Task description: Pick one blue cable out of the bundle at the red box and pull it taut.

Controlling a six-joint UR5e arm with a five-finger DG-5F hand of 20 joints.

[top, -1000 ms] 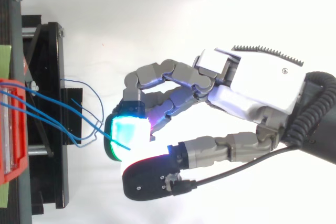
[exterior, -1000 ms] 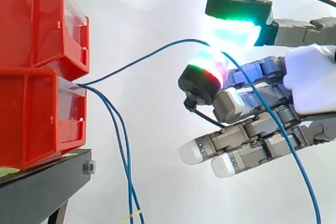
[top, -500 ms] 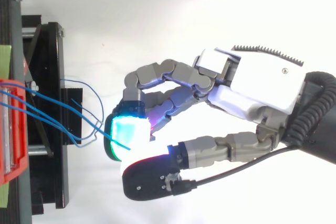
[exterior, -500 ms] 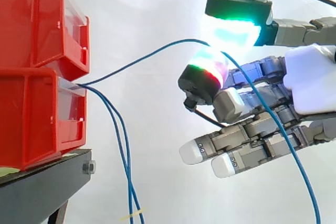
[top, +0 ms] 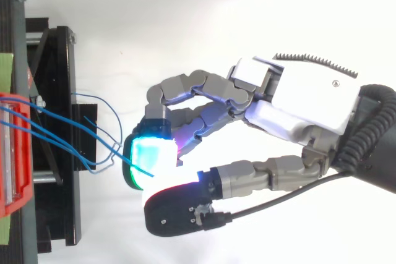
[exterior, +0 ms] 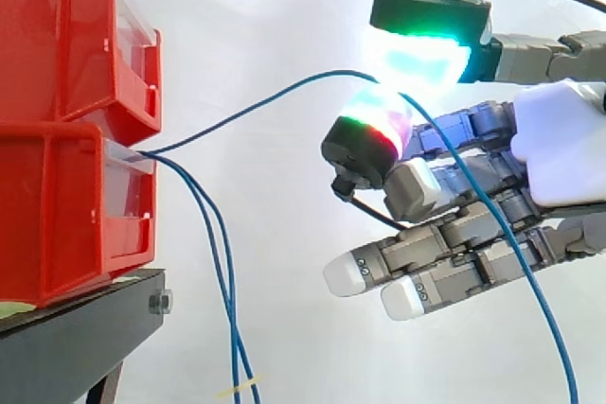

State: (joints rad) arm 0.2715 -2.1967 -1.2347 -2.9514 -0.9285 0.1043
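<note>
Hand (exterior: 559, 153) at 3 o'clock, two glowing pads (exterior: 421, 54) closed in a pinch on a thin blue cable (exterior: 256, 106), other fingers approx. straight. Cable curves up from stacked red plastic bins (exterior: 57, 205) at 9 o'clock to the pads, then drops toward 5 o'clock. Other blue cables (exterior: 222, 290) hang toward 6 o'clock.

Robot hand (top: 297, 100) showing a white moulded palm housing, grey segmented fingers (exterior: 454, 234) carrying rounded white tips, thick black-backed pads (exterior: 417, 56) glowing green, cyan and red
</note>
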